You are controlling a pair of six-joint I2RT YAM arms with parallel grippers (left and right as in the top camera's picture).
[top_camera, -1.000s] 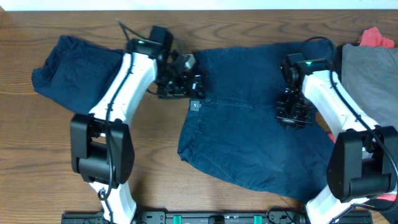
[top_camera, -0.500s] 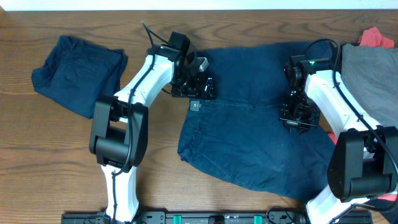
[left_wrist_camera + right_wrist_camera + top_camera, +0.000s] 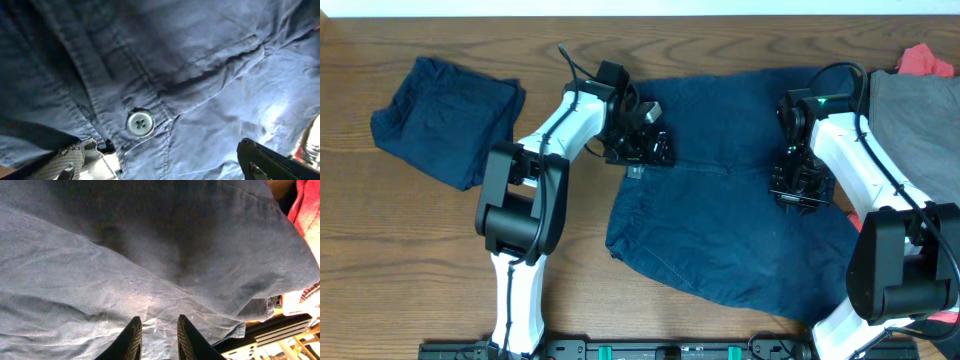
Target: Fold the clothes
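Dark navy shorts lie spread flat across the middle of the table, waistband to the left. My left gripper hovers over the waistband with its jaws wide apart. In the left wrist view the left gripper has the waistband button just ahead of it and nothing held. My right gripper points down onto the right half of the shorts. In the right wrist view the right gripper has its fingers a narrow gap apart, tips a little above the flat cloth.
A folded navy piece lies at the far left. A grey garment covers the right edge, with a red piece behind it. Bare wood shows along the front left. The right arm's base stands at the table's front edge, beside the shorts.
My left arm swung right, off the folded navy piece, and its open gripper now sits over the shorts' waistband. The right gripper shifted slightly to the right.
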